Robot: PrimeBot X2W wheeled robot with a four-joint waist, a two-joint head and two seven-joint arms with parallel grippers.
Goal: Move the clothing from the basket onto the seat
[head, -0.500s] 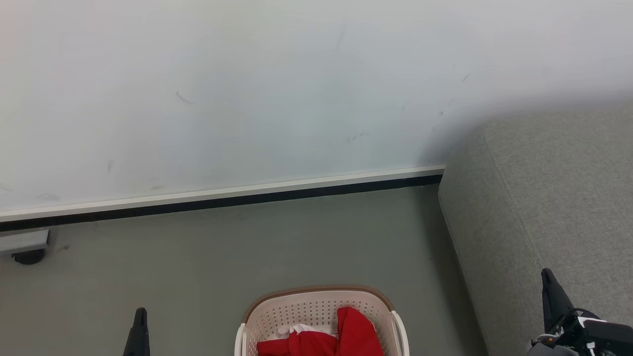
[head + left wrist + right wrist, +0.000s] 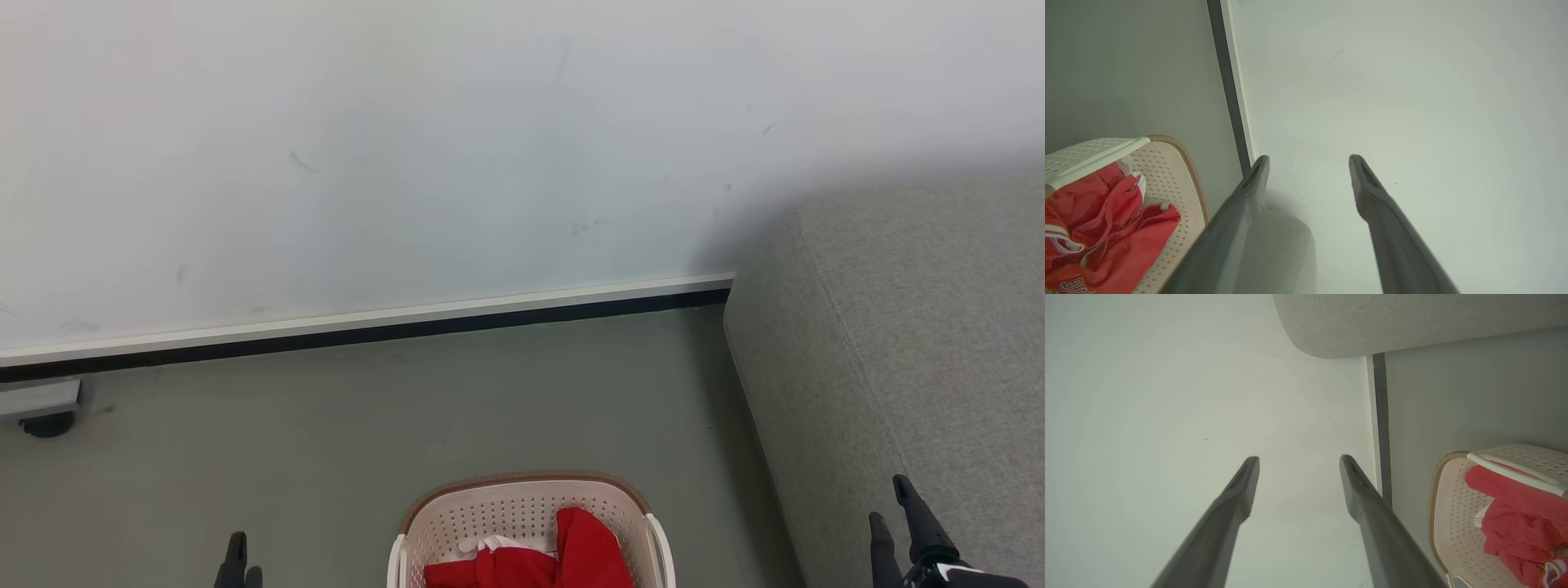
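The cream perforated basket (image 2: 522,500) stands on the grey floor (image 2: 367,425) at the bottom centre of the head view, near the light-grey seat (image 2: 922,327). It holds crumpled red clothing (image 2: 575,547) with white trim, possibly a sports jersey, though its lettering is cut off in the left wrist view. The left gripper (image 2: 243,555) and right gripper (image 2: 887,500) flank the basket without touching it, each with its jaws spread wide and holding nothing, pointing toward the pale wall (image 2: 408,163).
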